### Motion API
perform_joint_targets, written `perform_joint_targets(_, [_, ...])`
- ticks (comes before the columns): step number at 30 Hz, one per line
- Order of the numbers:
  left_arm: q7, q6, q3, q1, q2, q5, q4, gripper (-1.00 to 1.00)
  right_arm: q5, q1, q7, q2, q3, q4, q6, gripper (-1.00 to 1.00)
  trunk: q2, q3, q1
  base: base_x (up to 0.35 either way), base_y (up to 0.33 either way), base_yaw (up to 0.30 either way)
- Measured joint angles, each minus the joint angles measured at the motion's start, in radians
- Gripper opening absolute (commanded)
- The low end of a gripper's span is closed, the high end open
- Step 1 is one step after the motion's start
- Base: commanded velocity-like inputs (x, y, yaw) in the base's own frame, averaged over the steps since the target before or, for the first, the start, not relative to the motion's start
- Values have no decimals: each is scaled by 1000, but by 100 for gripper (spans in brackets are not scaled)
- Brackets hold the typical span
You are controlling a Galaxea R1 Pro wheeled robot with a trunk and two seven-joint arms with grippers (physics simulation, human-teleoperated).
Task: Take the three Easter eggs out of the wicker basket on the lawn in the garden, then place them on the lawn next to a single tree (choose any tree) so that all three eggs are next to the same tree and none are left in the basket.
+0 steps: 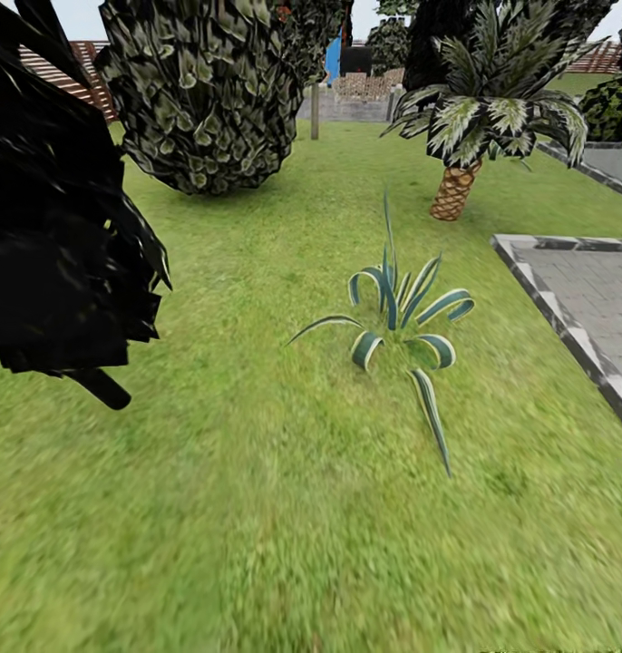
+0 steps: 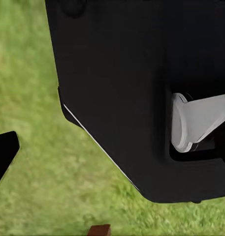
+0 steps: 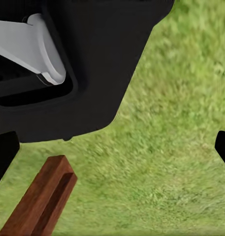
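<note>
Lawn (image 1: 257, 508) spreads from the near edge of the head view out to the far fence, blurred close in, which suggests the robot is rolling across the garden. Neither basket nor eggs can be seen here, so where they lie I cannot tell; judging by that, the search or the approach is the step in hand.

A striped spiky plant (image 1: 397, 317) sits just right of centre. At 1 o'clock beyond it stands a short palm (image 1: 465, 136) with a scaly trunk, and at 11 o'clock a dense dark crown (image 1: 207, 91) hangs low over the grass. At 9 o'clock a black leafy mass (image 1: 57, 199) crowds the camera. Grey paving (image 1: 592, 299) with a stone kerb lies at 3 o'clock, off the grass and so no place for eggs.

Both wrist views look down past the dark robot body onto grass, so the arms seem tucked in for travel. In the right wrist view black jaw tips sit at opposite edges, wide apart with nothing between them; a brown wooden piece (image 3: 41, 204) lies below. The left jaws show one tip only, so I cannot tell their state.
</note>
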Motion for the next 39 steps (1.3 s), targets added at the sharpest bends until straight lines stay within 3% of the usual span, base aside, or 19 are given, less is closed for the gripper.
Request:
perform_joint_targets(19, [0,0,0,0,0,0,0,100,-9,0,0,-5,-11,0,-1,100,0,14,0,167,222,-275])
perform_joint_targets(39, [0,0,0,0,0,0,0,100,-10,0,-1,-7,-16,0,-2,100,0,32,0,118,24,-262])
